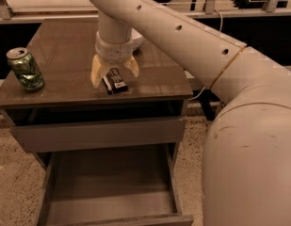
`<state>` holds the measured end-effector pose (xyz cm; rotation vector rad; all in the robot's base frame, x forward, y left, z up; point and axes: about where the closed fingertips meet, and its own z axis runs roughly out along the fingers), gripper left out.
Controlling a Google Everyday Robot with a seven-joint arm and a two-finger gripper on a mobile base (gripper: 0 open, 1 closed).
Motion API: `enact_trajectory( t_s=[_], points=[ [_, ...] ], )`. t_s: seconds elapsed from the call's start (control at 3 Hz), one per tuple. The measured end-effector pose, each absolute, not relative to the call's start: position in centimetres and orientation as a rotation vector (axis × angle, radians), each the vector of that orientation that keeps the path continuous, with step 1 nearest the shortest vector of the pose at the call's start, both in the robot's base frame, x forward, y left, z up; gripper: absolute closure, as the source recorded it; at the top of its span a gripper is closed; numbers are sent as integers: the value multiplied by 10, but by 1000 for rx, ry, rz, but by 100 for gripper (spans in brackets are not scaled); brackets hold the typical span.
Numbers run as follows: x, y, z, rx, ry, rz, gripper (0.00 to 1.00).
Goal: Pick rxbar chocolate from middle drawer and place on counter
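The rxbar chocolate (115, 80), a flat black bar with a white label patch, lies on the glossy brown-grey counter (60, 41) near its front edge. My gripper (115, 69) points down right over it. Its two cream fingers (98, 72) are spread apart on either side of the bar, so it is open and not gripping. The middle drawer (112, 182) stands pulled out below, and its bare grey floor is empty.
A green drink can (25, 68) stands upright at the counter's front left corner. A white bowl (138, 40) shows partly behind my arm. A closed grey drawer front (98, 133) sits above the open drawer. My large white arm (239, 107) fills the right side.
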<state>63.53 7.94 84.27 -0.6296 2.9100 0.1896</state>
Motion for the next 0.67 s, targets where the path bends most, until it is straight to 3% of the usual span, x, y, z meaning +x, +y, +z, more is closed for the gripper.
enact_trajectory(
  t_s=[0.33,0.67],
  points=[
    [643,69,868,-619,2899,183,0],
    [655,53,876,-529,2944,303,0]
  ],
)
